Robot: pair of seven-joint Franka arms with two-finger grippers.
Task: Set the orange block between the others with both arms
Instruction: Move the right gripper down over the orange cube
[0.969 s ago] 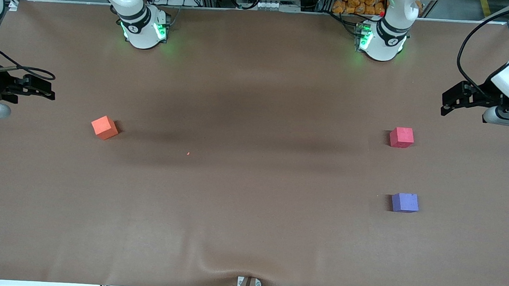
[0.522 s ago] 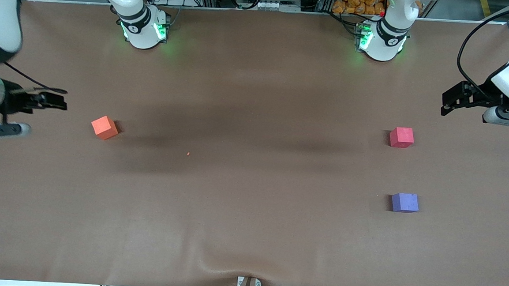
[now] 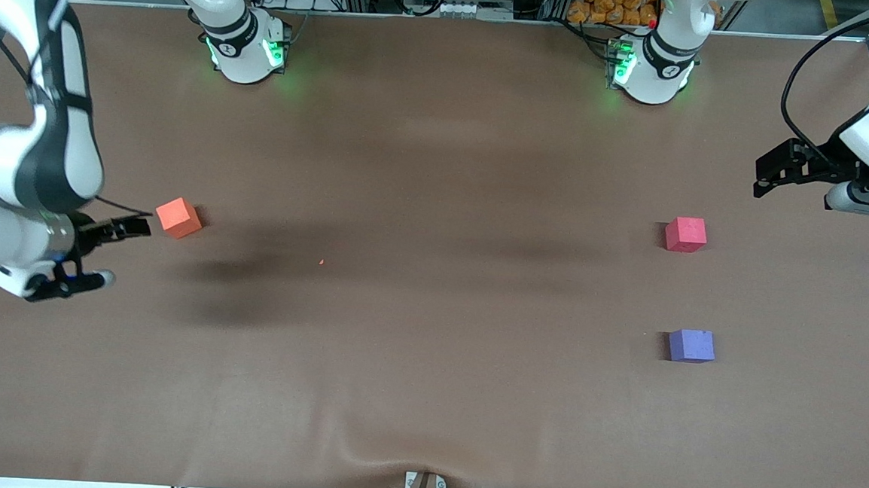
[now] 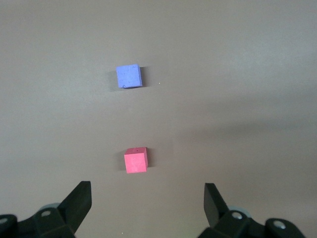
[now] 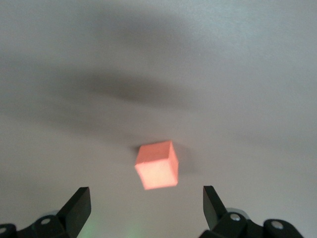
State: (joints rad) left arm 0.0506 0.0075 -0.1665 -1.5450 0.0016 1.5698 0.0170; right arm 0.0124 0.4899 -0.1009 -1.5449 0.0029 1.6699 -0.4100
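Jaws of the right gripper [image 3: 134, 227] stand wide and empty, still coming down toward the orange block [image 3: 178, 218] on the desk [image 3: 425, 394]. The left gripper [image 3: 775, 168], also wide and empty, waits high above the desk; the purple cube [image 3: 691, 346] lies nearer the front camera.

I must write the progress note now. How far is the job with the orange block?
Nothing is placed yet: the orange block lies untouched toward the right arm's end of the table. In hand: the open right gripper is still coming down toward it, holding nothing. Left: grasp it, carry it across, and set it between the pinkish-red cube and the purple-blue cube. The left gripper waits open high above the table.
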